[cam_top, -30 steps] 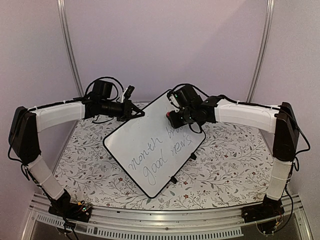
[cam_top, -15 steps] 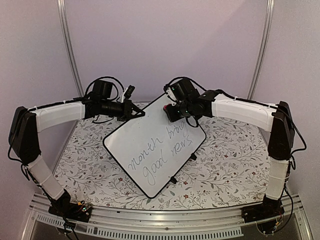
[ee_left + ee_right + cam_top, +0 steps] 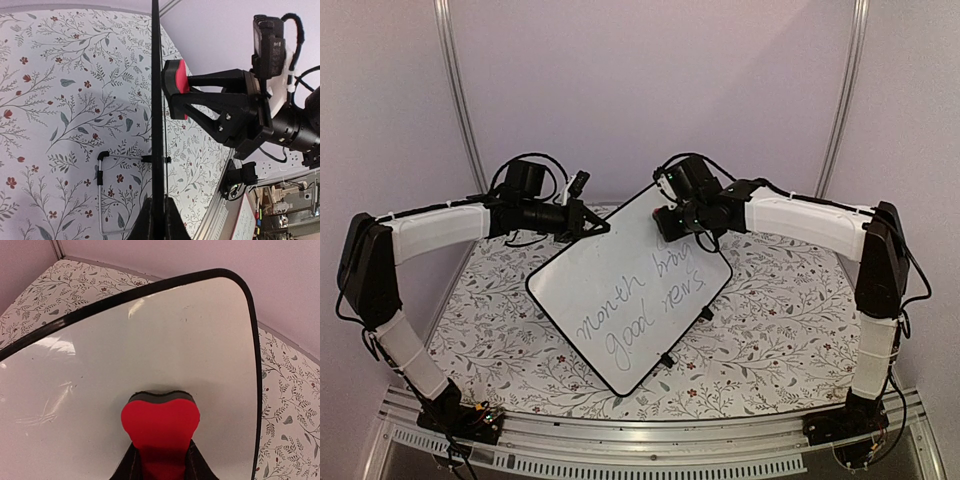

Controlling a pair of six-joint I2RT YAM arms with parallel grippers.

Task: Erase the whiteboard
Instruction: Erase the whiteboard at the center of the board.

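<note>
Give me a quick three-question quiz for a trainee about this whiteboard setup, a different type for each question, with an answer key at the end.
1. True or false: the whiteboard has already been wiped clean of its handwriting.
2. What does the right pincer hold? A) a marker B) a red eraser C) a cloth
3. Which pincer clamps the whiteboard's edge?
Key: 1. False, grey words show on it. 2. B. 3. The left pincer.
</note>
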